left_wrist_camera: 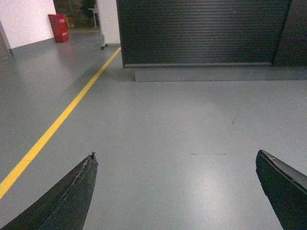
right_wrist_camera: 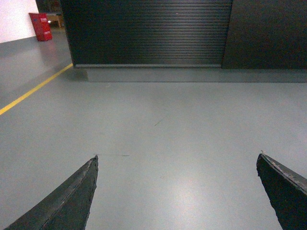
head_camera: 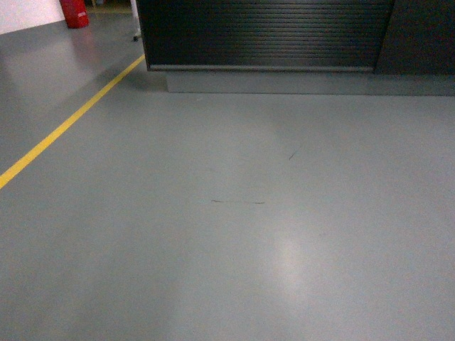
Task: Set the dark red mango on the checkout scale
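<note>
- Two grippers hang over the gray floor (head_camera: 234,234), the left gripper (left_wrist_camera: 175,191) and the right gripper (right_wrist_camera: 176,191). Both have their jaws spread wide, holding nothing.
- Ahead stands the checkout table (head_camera: 263,32), black with ribbed slats.
- A yellow line (head_camera: 67,124) runs along the floor.
- A red box (left_wrist_camera: 58,28) sits far off.
- No mango or scale shows.

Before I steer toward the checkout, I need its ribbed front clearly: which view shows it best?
The left wrist view shows the checkout best, with its left corner and base. The right wrist view shows the slats too; the head view crops them.
</note>
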